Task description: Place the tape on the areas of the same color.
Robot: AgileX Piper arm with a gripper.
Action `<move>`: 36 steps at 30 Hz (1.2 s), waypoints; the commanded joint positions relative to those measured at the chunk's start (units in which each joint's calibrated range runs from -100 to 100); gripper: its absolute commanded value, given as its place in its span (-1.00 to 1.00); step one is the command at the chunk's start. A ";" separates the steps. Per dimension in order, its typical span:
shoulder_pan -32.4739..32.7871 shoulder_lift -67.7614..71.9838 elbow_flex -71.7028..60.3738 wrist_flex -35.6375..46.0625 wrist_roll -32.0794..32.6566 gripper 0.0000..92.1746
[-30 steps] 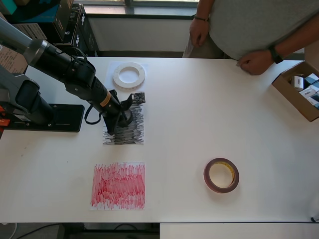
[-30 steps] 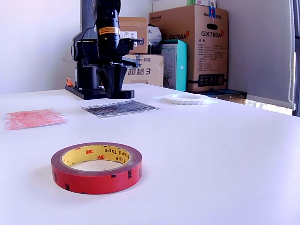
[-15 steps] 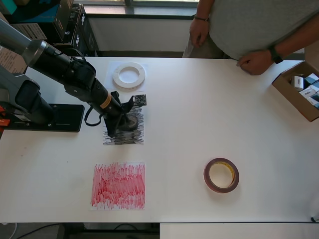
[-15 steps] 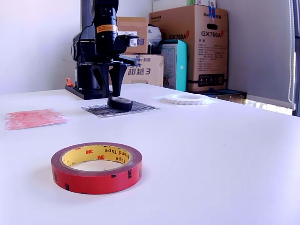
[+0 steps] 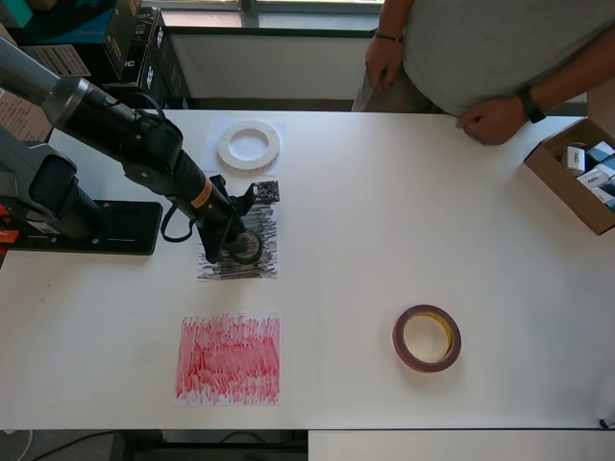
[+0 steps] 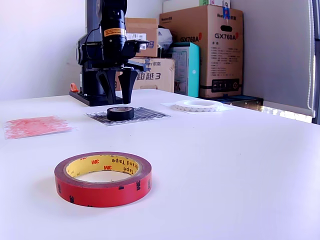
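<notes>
Three tape rolls: one black (image 5: pixel 244 247), one red (image 5: pixel 427 338), one white (image 5: pixel 249 146). Two scribbled patches: one black (image 5: pixel 240 266), one red (image 5: pixel 228 358). One robot arm (image 5: pixel 115 130). One person (image 5: pixel 490 48). One open box (image 5: pixel 575 178).

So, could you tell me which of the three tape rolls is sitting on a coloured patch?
The small black roll, lying flat on the black scribbled patch beneath the open gripper. The red roll and the white roll lie elsewhere on the table.
</notes>
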 commanded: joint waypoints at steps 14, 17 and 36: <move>1.71 -11.19 -15.32 9.57 2.74 -0.03; 1.71 -7.64 -27.40 21.36 6.09 -0.03; -9.34 39.69 -92.65 40.12 10.27 -0.03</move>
